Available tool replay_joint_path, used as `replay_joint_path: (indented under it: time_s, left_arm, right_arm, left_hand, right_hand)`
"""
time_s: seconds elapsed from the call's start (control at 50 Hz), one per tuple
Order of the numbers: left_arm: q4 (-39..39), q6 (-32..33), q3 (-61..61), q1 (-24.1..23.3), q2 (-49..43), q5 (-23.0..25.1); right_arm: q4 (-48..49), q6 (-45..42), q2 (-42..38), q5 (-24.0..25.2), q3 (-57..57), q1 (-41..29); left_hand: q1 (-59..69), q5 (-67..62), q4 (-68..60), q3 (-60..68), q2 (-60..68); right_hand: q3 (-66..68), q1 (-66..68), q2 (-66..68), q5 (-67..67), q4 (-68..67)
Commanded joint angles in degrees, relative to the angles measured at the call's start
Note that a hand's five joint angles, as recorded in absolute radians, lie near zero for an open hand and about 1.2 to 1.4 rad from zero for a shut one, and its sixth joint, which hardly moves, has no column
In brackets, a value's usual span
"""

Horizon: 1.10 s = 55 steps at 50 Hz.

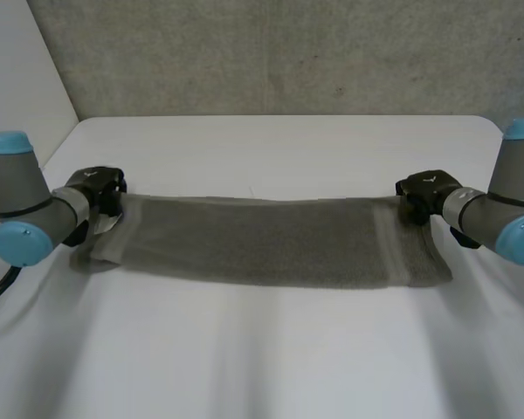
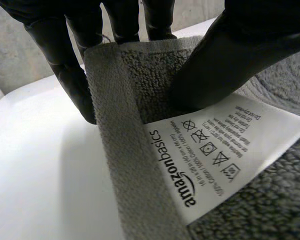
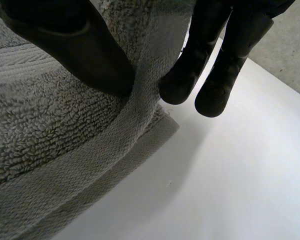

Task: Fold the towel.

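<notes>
Pinching towel [image 1: 271,240] corners: left hand [image 1: 97,188], right hand [image 1: 427,194], label [image 2: 225,150] alongside

White table [image 1: 279,367], matte top, rounded far corners. Grey concrete wall [image 1: 288,52] directly behind it. White panel [image 1: 17,70] at far left. Light soft, even.

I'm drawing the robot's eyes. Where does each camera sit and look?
Head view: behind the arms, looking down at table and towel; shows arms, left hand, right hand.
Left wrist view: on that wrist, along the left hand pinching a towel corner by the label.
Right wrist view: on that wrist, along the right hand pinching the towel's edge.
All share the towel.
</notes>
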<state>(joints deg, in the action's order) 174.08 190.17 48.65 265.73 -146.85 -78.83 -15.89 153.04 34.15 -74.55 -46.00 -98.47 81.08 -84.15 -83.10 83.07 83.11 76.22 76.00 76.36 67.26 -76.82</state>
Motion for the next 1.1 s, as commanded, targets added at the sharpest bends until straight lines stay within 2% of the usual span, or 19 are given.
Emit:
replay_joint_path:
  time_s: [0.02,0.12,0.14,0.16,0.18,0.2,0.22,0.24,0.26,0.28,0.32,0.42,0.46,0.58,0.66,0.74,0.88,1.0,1.1]
  left_arm:
    - [1.00,-2.60,-2.41,-1.00,-1.86,0.08]
    - [1.26,-4.10,-2.86,-1.00,-1.42,0.08]
    - [1.61,-4.54,-2.77,-1.18,-1.07,0.17]
    - [1.79,-4.80,-2.59,-1.44,-0.81,0.17]
    - [1.70,-4.81,-2.50,-2.05,-0.29,0.17]
    - [1.70,-4.81,-2.50,-2.06,-0.28,0.17]
    - [1.70,-4.72,-2.33,-2.67,0.33,0.17]
    - [1.70,-4.63,-1.72,-3.46,1.29,0.08]
    - [1.70,-4.63,-1.71,-3.46,1.30,0.08]
    - [1.61,-4.63,-0.67,-3.81,2.43,0.08]
    - [1.79,-4.63,0.99,-3.82,4.01,0.25]
    - [5.13,-4.63,8.31,-3.20,11.06,0.43]
    - [9.24,-4.37,14.86,-2.68,16.48,0.70]
    - [14.79,-4.10,25.88,-2.32,24.86,1.05]
    - [19.18,-4.10,35.96,-2.41,31.69,1.14]
    - [21.39,-4.10,41.79,-2.50,35.14,1.14]
    - [29.02,-4.01,52.68,-2.50,38.48,1.14]
    - [32.37,-4.01,54.89,-2.67,38.30,1.14]
    - [32.90,-4.01,55.41,-2.41,38.39,1.14]
  right_arm:
    - [4.11,-0.03,-1.10,-4.37,-0.31,-0.67]
    - [6.31,0.68,-0.84,-4.81,-1.19,-1.11]
    - [6.58,1.37,-0.66,-4.81,-1.37,-1.29]
    - [6.58,2.16,-0.49,-4.81,-1.54,-1.29]
    - [6.66,2.96,-0.05,-4.81,-1.98,-1.29]
    - [6.67,2.96,-0.05,-4.81,-1.98,-1.29]
    - [6.67,3.75,0.91,-4.81,-2.51,-1.46]
    - [6.67,3.93,2.31,-4.81,-3.38,-1.81]
    - [6.67,3.93,2.33,-4.81,-3.39,-1.81]
    - [6.75,3.93,3.98,-4.73,-4.69,-1.81]
    - [7.01,3.84,6.00,-4.64,-6.19,-1.81]
    - [8.60,3.58,13.75,-4.55,-12.27,-1.46]
    - [9.65,3.23,19.00,-4.11,-17.16,-1.03]
    - [8.95,2.17,25.79,-3.85,-24.40,-1.02]
    - [9.74,-1.94,30.79,-3.85,-33.59,-1.02]
    - [10.97,-5.30,32.39,-4.02,-39.16,-0.94]
    - [19.75,-8.64,32.65,-4.37,-48.64,-1.02]
    - [22.49,-8.73,31.59,-4.64,-49.97,-1.64]
    - [23.19,-8.81,26.68,-4.90,-49.09,-1.81]
  left_hand:
    - [-8.12,21.20,10.15,-10.12,-10.15]
    - [-8.97,22.04,10.99,-10.96,-10.99]
    - [-15.29,28.36,17.32,-17.28,-17.32]
    - [-34.84,47.91,36.86,-36.83,-36.87]
    - [-56.68,69.76,58.71,-58.68,-58.71]
    - [-56.90,69.97,58.93,-58.89,-58.93]
    - [-64.07,77.14,66.09,-66.06,-66.09]
    - [-66.97,80.04,68.99,-68.96,-69.00]
    - [-67.00,80.07,69.02,-68.99,-69.03]
    - [-66.67,79.74,68.69,-68.66,-68.69]
    - [-66.33,79.40,68.35,-68.32,-68.36]
    - [-65.32,78.39,67.34,-67.31,-67.34]
    - [-65.15,78.22,67.17,-67.14,-67.18]
    - [-65.15,78.22,67.17,-67.14,-67.18]
    - [-65.48,78.55,67.51,-67.47,-67.51]
    - [-65.82,78.89,67.84,-67.81,-67.85]
    - [-66.16,79.23,68.18,-68.15,-68.19]
    - [-66.33,79.40,68.35,-68.32,-68.35]
    - [-66.33,79.40,68.35,-68.32,-68.35]
  right_hand:
    - [3.78,4.00,3.64,2.74,-3.18]
    - [3.78,4.00,3.64,2.74,-3.18]
    - [3.78,4.00,3.64,2.74,-3.18]
    - [-8.66,-8.43,-8.79,-9.69,9.25]
    - [-27.43,-27.20,-27.56,-28.46,28.03]
    - [-27.62,-27.39,-27.75,-28.65,28.21]
    - [-43.44,-43.21,-43.57,-44.47,44.04]
    - [-53.76,-53.53,-53.89,-54.79,54.35]
    - [-53.86,-53.63,-53.99,-54.89,54.46]
    - [-63.02,-62.79,-63.15,-64.05,63.62]
    - [-66.22,-66.00,-66.36,-67.26,66.82]
    - [-66.22,-66.00,-66.36,-67.26,66.82]
    - [-66.22,-66.00,-66.36,-67.26,66.82]
    - [-66.22,-66.00,-66.36,-67.26,66.82]
    - [-66.22,-66.00,-66.36,-67.26,66.82]
    - [-63.11,-62.88,-63.25,-64.15,63.71]
    - [-49.35,-49.12,-49.48,-50.38,49.95]
    - [-47.97,-47.75,-48.11,-49.01,48.57]
    - [-44.80,-44.57,-44.93,-45.83,45.39]
